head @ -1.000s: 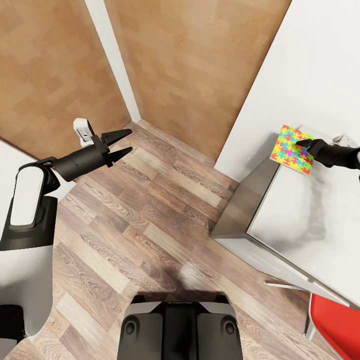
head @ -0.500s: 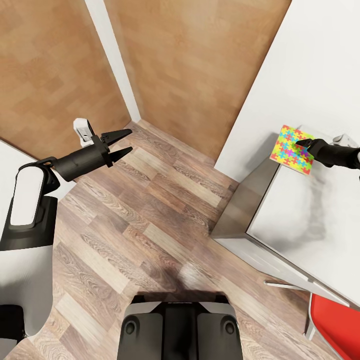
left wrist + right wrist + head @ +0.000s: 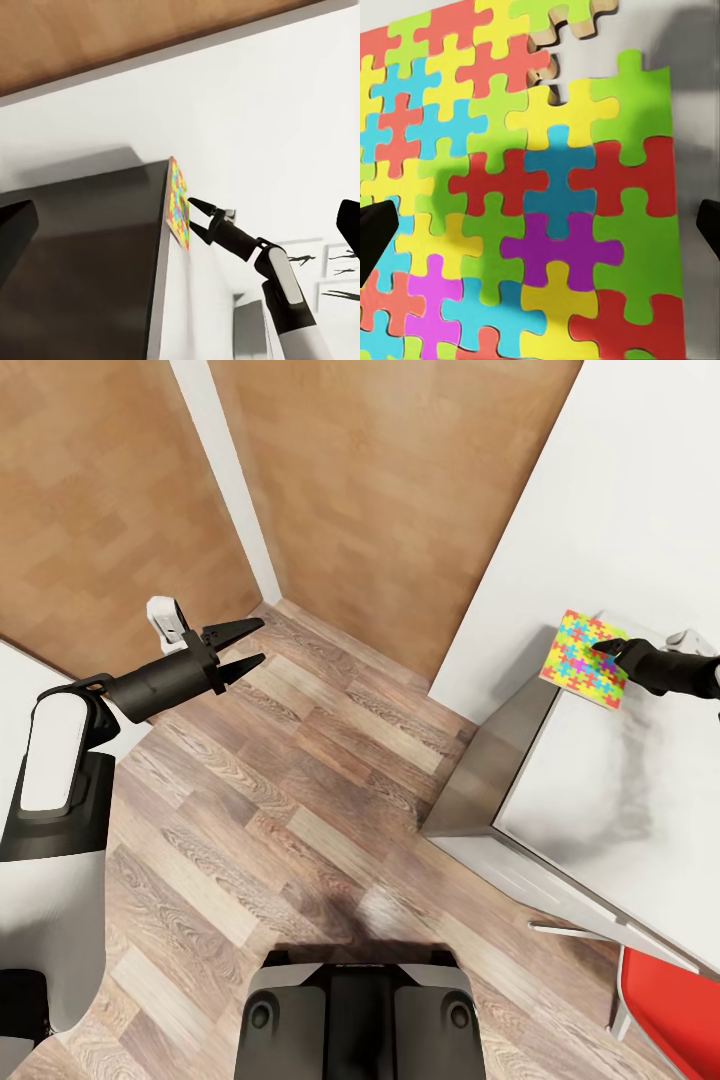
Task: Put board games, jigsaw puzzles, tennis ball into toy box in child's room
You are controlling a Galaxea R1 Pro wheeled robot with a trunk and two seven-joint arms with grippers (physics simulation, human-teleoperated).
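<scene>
The child's room shows white walls [image 3: 640, 490], a matt brown wood-grain panel and a striped wood plank floor [image 3: 300, 780], glossy enough to carry a pale reflection near the robot's base. At the right stands the long pale grey-white table [image 3: 610, 800], smooth-topped with a darker grey side face.

Nothing has shifted over the last second: both arms, the camera and the puzzle sit exactly as they did. I take this as a pause, so the task has not advanced; this puzzle is not yet in the toy box.

The thin flat jigsaw puzzle [image 3: 583, 657], a square of interlocking pink, yellow, blue, green and red pieces, lies at the table's far corner, overhanging the edge. The wrist view shows a few pieces missing at one border, bare tabletop beneath.

The black right gripper [image 3: 606, 647] hovers over the puzzle's inner edge, fingers spread wide, gripping nothing. The black left gripper [image 3: 245, 643] hangs over the floor, jaws parted and empty.
</scene>
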